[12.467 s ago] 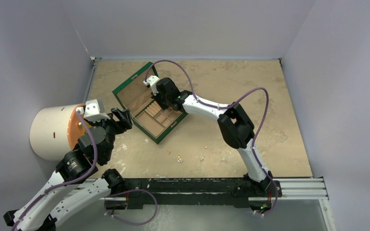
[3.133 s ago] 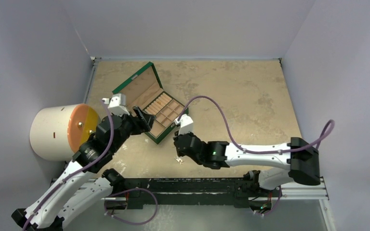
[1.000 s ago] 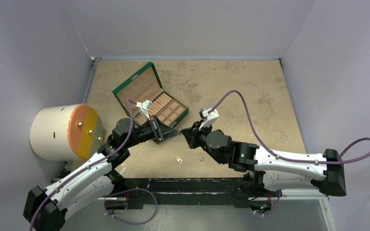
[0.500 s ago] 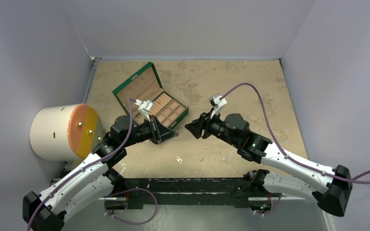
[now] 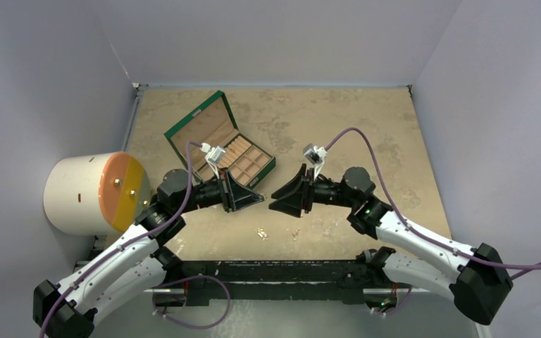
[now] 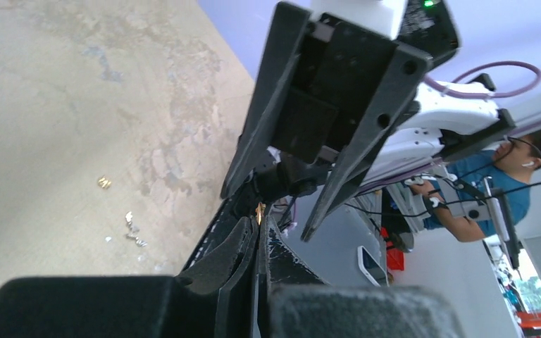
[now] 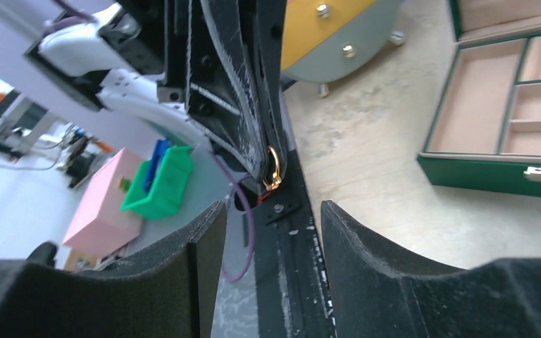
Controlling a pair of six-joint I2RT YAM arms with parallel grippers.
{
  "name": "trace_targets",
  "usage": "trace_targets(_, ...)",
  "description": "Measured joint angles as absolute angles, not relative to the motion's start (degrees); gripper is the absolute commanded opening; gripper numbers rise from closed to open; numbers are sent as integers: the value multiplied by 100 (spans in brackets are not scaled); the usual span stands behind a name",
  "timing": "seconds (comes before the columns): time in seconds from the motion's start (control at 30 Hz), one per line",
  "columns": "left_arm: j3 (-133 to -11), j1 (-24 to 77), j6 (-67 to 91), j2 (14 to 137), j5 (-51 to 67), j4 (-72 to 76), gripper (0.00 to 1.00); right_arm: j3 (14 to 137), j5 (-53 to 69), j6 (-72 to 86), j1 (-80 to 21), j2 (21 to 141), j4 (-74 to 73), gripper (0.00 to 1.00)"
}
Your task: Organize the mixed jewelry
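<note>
Both arms stretch high and inward, almost tip to tip, just beyond the loose jewelry (image 5: pixel 260 232) by the tabletop's (image 5: pixel 366 127) near edge, with room toward the far right corner: the left gripper (image 5: pixel 258 200) clamps a gold hoop (image 7: pixel 272 171), and the right gripper (image 5: pixel 273 203) is spread wide, holding nothing.

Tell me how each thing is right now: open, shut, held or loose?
Left gripper: shut on a gold hoop.
Right gripper: open, holding nothing.
Green box: lid open.
Loose jewelry: lying on the table.

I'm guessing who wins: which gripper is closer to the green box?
Left. The left gripper sits by the green box; the right gripper hangs farther right, apart.
</note>
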State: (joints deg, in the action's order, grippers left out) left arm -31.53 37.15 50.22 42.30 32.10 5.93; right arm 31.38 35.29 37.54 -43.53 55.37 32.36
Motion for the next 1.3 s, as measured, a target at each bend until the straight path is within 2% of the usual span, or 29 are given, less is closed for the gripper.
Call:
trace_targets(0.3, -3148, 3715, 5476, 4187, 3607, 1514, 0, 2862, 4305, 4678, -4305, 5992, 4958, 53)
trace_targets(0.57, -3124, 3715, 5601, 4187, 3712, 1743, 0, 2858, 4353, 5116, -4298, 6163, 5852, 46)
trace_targets(1.3, -3009, 3715, 5662, 4154, 3712, 1916, 0, 2858, 4285, 5203, -4272, 6226, 6077, 32)
